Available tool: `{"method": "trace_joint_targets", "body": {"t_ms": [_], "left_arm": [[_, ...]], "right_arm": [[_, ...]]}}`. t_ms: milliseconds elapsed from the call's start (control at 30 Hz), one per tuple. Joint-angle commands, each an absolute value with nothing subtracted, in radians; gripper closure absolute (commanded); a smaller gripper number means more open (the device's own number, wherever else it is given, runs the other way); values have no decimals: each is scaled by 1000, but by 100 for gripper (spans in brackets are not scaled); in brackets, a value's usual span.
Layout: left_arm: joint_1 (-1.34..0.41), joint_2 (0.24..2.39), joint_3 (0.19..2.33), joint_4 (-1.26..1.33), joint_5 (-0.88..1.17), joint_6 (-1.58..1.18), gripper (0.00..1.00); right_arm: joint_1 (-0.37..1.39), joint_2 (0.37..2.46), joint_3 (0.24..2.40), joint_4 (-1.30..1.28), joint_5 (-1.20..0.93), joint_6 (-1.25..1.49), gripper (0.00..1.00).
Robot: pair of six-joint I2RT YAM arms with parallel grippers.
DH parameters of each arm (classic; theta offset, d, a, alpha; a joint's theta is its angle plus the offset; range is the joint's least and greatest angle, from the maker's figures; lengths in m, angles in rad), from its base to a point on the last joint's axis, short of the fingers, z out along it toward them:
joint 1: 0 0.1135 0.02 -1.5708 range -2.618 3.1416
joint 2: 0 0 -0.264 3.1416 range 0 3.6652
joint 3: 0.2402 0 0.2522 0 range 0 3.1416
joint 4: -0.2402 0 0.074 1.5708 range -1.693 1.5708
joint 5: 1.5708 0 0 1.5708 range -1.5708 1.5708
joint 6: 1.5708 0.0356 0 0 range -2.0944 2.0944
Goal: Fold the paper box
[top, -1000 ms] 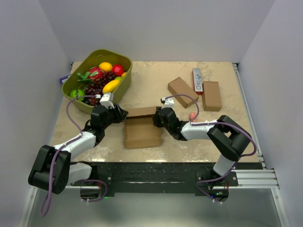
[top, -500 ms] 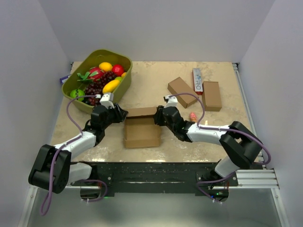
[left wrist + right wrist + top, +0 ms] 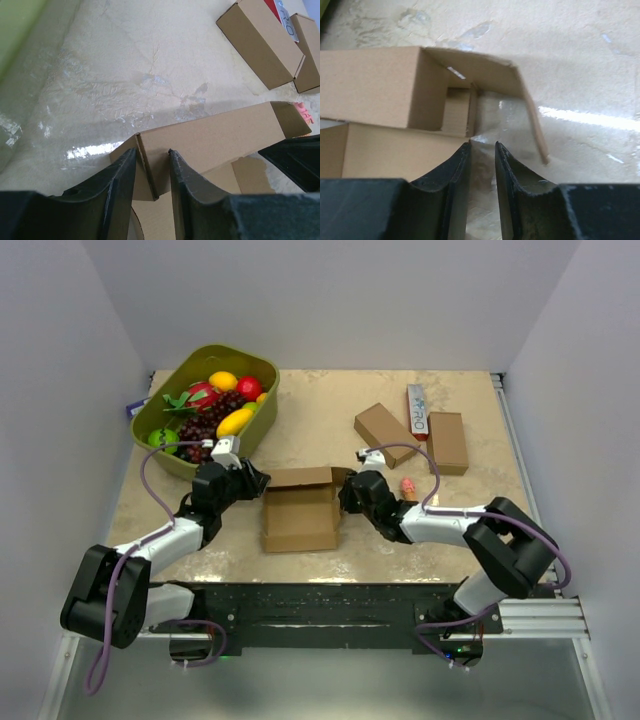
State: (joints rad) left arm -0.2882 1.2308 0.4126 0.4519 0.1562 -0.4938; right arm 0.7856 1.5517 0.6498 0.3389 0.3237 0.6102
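One shallow brown corrugated-cardboard paper box (image 3: 300, 515) sits mid-table toward the near edge, between the two arms, lid panel raised along its far side. Half-folded by my read: right end flap (image 3: 532, 120) hangs outward, untucked.

Left gripper (image 3: 151, 154) is at the left end, jaws part open, straddling the upright left side flap (image 3: 145, 170). Gap looks wider than the card, so not a pinch; likely steadying that corner.

Right gripper (image 3: 481, 147) sits low at the open right end, jaws a narrow slit apart, nothing between them. Probably lined up to nudge the loose flap in.

Farther out on the beige marbled table (image 3: 320, 405): plain brown cardboard box (image 3: 385, 433), second plain brown box (image 3: 446, 442), white-and-red printed carton (image 3: 417, 410) between them, all well apart from the work. Olive-green tub of plastic fruit (image 3: 228, 348) is far left, just beyond the left gripper.
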Motion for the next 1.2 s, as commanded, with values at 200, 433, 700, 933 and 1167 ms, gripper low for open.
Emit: {"method": "trace_joint_targets", "body": {"t_ms": [200, 433, 700, 933, 1167], "left_arm": [[-279, 1243, 430, 439, 149, -469, 63], [-279, 1243, 431, 437, 150, -469, 64], [-279, 1241, 433, 437, 153, -469, 64], [-278, 1244, 433, 439, 155, -469, 65], [-278, 1249, 433, 440, 156, -471, 65]], "right_arm": [[744, 1604, 738, 350, 354, 586, 83], [744, 1651, 793, 376, 302, 568, 86], [746, 1706, 816, 402, 210, 561, 88], [746, 1743, 813, 425, 173, 569, 89], [761, 1766, 821, 457, 140, 581, 90]]}}
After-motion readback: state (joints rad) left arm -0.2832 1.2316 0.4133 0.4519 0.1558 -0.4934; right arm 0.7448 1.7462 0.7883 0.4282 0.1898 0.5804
